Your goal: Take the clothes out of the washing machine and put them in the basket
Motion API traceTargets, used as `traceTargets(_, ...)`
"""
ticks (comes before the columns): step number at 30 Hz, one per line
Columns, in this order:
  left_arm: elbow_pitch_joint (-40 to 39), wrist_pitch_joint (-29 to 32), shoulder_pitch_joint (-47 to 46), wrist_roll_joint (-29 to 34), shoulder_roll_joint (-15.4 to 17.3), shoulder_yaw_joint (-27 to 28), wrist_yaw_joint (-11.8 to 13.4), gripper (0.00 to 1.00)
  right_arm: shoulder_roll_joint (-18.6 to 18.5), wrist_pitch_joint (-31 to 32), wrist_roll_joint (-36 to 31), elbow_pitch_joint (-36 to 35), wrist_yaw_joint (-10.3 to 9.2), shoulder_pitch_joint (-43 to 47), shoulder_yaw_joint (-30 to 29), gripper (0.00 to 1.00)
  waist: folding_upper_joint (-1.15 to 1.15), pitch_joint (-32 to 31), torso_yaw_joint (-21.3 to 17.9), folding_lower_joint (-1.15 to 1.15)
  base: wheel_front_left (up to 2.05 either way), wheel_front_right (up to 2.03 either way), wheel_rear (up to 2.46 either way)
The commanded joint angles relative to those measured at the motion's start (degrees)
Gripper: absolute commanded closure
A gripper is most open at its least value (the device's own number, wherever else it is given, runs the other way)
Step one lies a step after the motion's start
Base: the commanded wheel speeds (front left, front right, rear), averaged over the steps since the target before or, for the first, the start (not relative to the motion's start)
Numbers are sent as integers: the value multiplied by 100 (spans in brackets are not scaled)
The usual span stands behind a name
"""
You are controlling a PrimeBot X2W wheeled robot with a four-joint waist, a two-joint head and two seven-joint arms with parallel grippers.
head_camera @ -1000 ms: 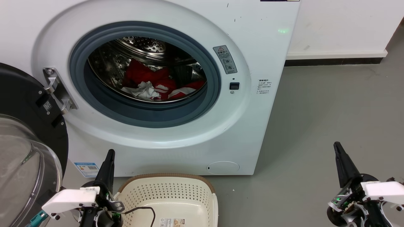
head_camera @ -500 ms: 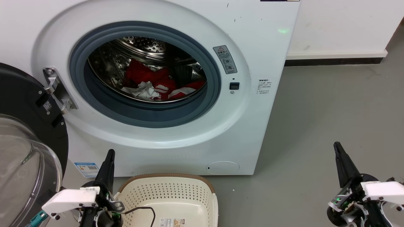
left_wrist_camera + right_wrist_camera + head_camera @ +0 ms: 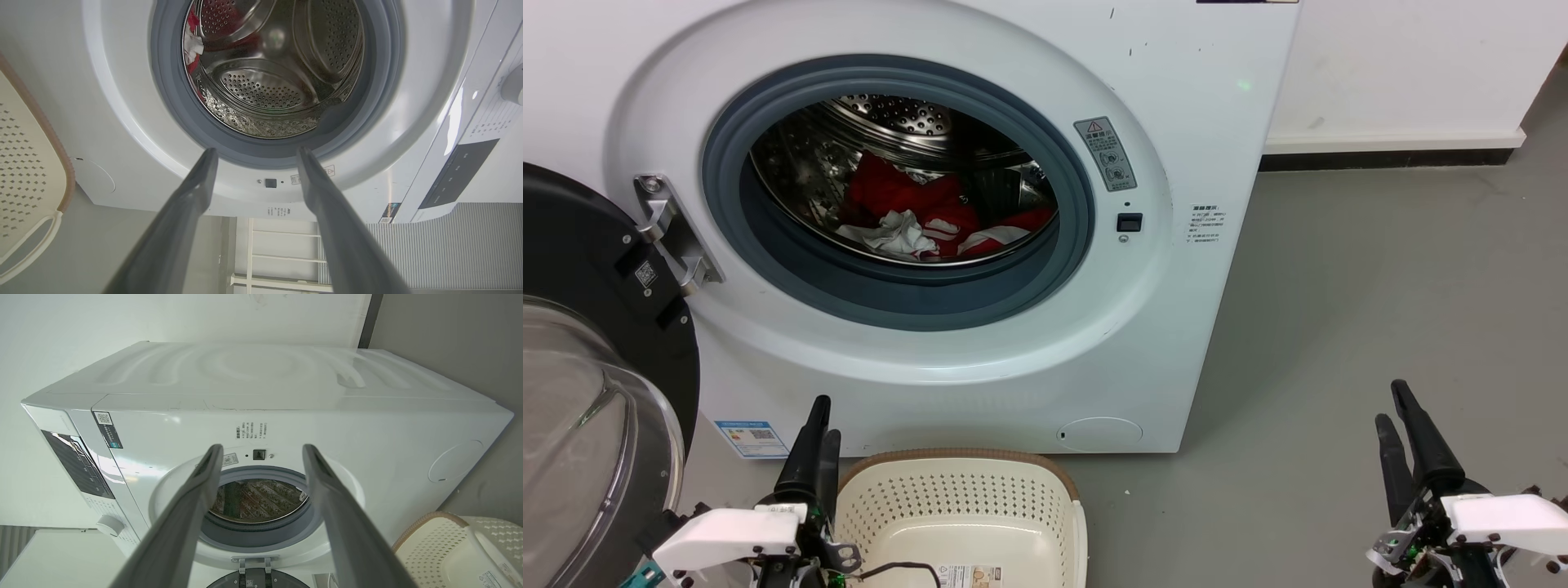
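door (image 3: 600,269): swung open at the left of the washing machine (image 3: 1168,343); glass bowl faces out; drum mouth unblocked
left gripper (image 3: 827,416): low in front of the washing machine, below the lower left of its grey ring; a second ago it looked like one dark blade, now two fingers show; left wrist view has them spread wide with nothing between; it has also slid a little rightward and lower
basket (image 3: 956,454): on the floor right against the washing machine's foot, under the ring; just beside the left gripper; what shows of it holds no clothes; unmoved
clothes (image 3: 907,204): red and white heap on the drum floor inside the washing machine, behind the ring; unmoved; well apart from both grippers, above and beyond them
right gripper (image 3: 1389,401): off the washing machine's right front corner, over bare floor; also gone from one blade to two parted fingers and dropped slightly; right wrist view has them wide apart, empty
meaning: both hands look readied for a grab; no garment out yet; reach into the drum still to come, probably the left arm as it sits nearer the opening
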Motion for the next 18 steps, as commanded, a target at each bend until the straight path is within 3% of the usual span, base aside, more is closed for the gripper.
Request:
traceTargets(1, -150, -75, -179, 200, 19, -27, -1, 0, -21, -71, -236, -163, 0, -36, -3, 0, 0, 1, -1, 0, 0, 0, 0)
traceTargets(10, -415, -307, -222, 1304, 22, -114, -2, 0, -22, -304, -1435, -446, 0, 71, -43, 0, 0, 8, -11, 0, 0, 0, 0)
traceTargets(18, -541, -496, -238, 2421, 27, -222, -2, 0, -23, -493, -2926, -692, 0, 176, 14, 0, 0, 14, -28, 0, 0, 0, 0)
